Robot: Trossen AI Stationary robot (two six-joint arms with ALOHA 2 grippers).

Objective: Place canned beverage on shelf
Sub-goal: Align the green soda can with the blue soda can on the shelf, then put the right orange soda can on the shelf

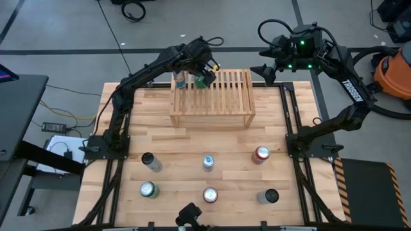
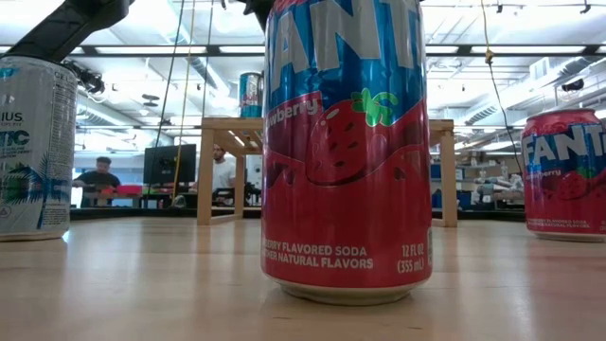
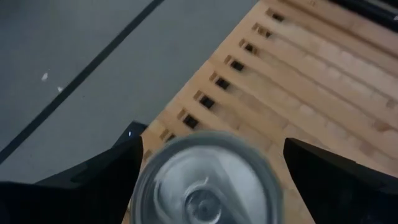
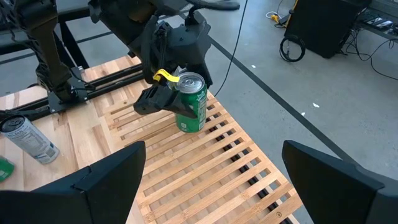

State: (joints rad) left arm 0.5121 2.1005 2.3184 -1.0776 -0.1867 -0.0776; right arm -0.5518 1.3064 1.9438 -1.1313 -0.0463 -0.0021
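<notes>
Six cans stand on the butcher-block table [image 1: 192,144]. Left gripper [image 4: 176,101], fingers wide, straddles a green can [image 4: 191,102] on the slatted shelf [image 1: 225,96] (blue can just beside); right gripper [image 1: 265,72] wide, empty. People sit beyond.

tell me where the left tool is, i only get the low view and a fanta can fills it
observer: The left tool is over the shelf's far left corner, open around an upright green can that stands on the slats.
operator: how many cans on the table itself
observer: Six cans, in two rows of three on the table in front of the shelf.
operator: and the right tool
observer: The right tool hangs open off the shelf's far right corner, holding nothing.
</notes>
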